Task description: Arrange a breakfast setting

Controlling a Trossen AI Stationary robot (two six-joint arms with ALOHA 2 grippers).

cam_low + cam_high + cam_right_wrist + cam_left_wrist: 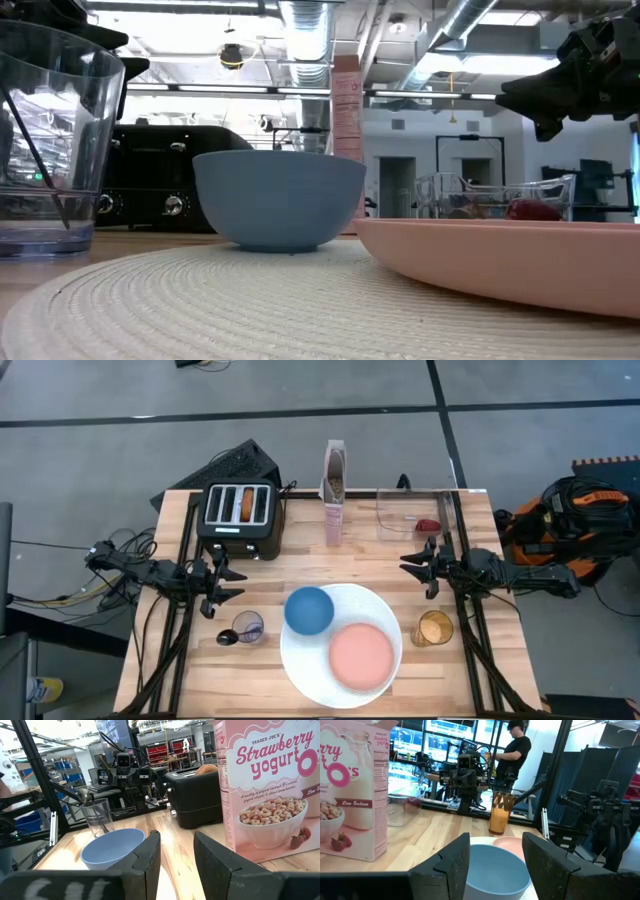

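Note:
A large white placemat lies at the table's near middle. On it stand a small blue bowl and a small pink plate. A toasted bagel half sticks up from a slot of the black toaster. A black spoon stands in a clear glass left of the placemat. A small red fruit lies in a clear container at the far right. My left gripper hovers open, left of the bowl. My right gripper hovers open, near the container.
A tall pink-white cereal box stands at the far middle. An empty amber glass stands right of the white placemat. A person stands in the room beyond the table. Bare wood lies between the toaster, the box and the placemat.

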